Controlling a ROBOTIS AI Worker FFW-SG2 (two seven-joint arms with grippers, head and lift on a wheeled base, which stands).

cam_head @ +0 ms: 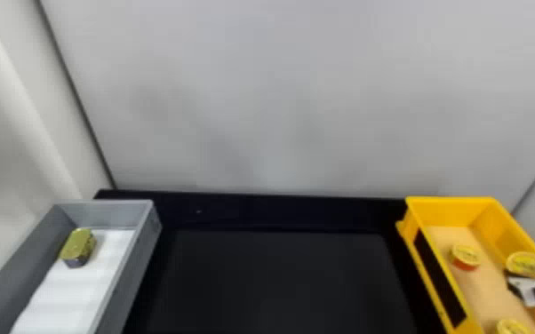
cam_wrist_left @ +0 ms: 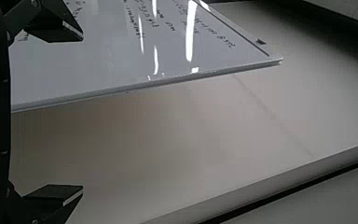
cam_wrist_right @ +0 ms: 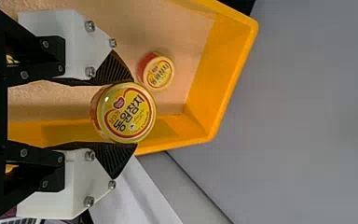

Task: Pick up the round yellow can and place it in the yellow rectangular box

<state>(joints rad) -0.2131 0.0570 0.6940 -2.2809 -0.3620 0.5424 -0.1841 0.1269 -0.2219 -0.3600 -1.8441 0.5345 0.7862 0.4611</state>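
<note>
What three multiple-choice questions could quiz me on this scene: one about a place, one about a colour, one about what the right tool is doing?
1. Where is the gold can?
A) yellow box
B) grey box
C) black surface

2. What colour is the lining in the grey box?
A) white
B) red
C) blue

3. The right tool is:
A) empty
B) pushing a box
C) gripping a round can

1 B: grey walls surround it.
2 A: white shows beside the gold can.
3 C: its fingers press opposite sides.
</note>
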